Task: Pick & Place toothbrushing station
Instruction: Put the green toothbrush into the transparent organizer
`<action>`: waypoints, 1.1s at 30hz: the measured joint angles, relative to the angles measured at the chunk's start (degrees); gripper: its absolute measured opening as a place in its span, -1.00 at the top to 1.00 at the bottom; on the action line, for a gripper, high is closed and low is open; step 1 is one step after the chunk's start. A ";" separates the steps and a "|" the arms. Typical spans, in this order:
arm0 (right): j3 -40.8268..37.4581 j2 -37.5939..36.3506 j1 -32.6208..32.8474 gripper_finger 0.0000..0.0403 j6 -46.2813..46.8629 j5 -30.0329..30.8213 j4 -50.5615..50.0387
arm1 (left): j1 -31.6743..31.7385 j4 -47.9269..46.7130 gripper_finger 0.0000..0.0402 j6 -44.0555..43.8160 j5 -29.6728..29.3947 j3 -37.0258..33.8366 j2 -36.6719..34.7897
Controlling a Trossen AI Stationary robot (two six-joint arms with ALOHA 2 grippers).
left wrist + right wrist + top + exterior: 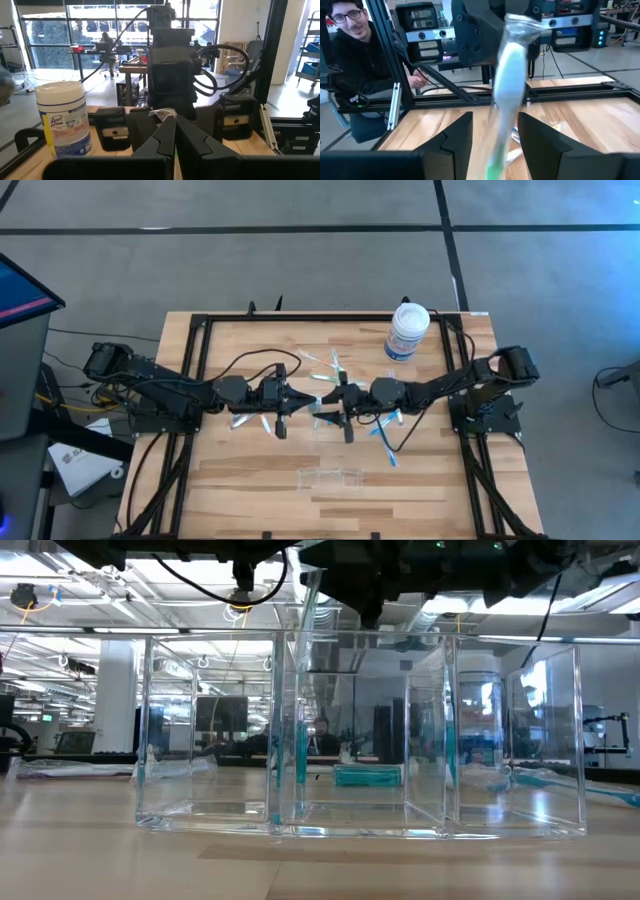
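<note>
High view, table: pale wood table inside a black frame, on a grey floor with dark lines.
Room: low view looks through the clear tray into a big hall with ceiling lights and desks; a person in dark clothes sits beyond the frame in the right wrist view; another person sits at a far desk in the left wrist view.
Tub: white tub with blue label stands at the far edge of the table, right of centre; well apart from the tray.
Loose items: several toothbrushes lie scattered mid-table under and around both grippers; a teal tube lies behind the tray.
Tray: empty, clear, with compartments, on the near middle of the table.
Left gripper: mid-table, fingers pressed together, with a bit of clear wrap at their tips; what it grips I cannot tell.
Right gripper: mid-table, facing the left one, fingers part open.
Toothbrush: a green-white wrapped toothbrush stands tilted between the right fingers, touching neither.
</note>
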 joint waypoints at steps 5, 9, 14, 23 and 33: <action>0.60 0.07 -0.03 0.30 0.02 -1.14 -0.79 | 0.00 -0.06 1.00 0.00 0.00 0.00 0.00; 0.54 -0.74 0.22 0.38 0.00 -1.63 -1.21 | 0.00 -0.09 1.00 0.00 0.02 -0.02 0.00; 0.54 -0.69 0.22 0.50 0.00 -1.73 -1.67 | 0.00 -0.16 1.00 0.00 0.02 -0.01 0.00; 0.54 -0.69 0.10 0.86 0.00 -3.26 -1.85 | -0.01 -0.28 1.00 0.00 0.34 -0.02 0.00; 0.54 -0.69 0.02 0.97 -0.42 -3.41 -1.89 | -0.04 -0.22 0.98 -0.38 -0.13 -0.02 0.00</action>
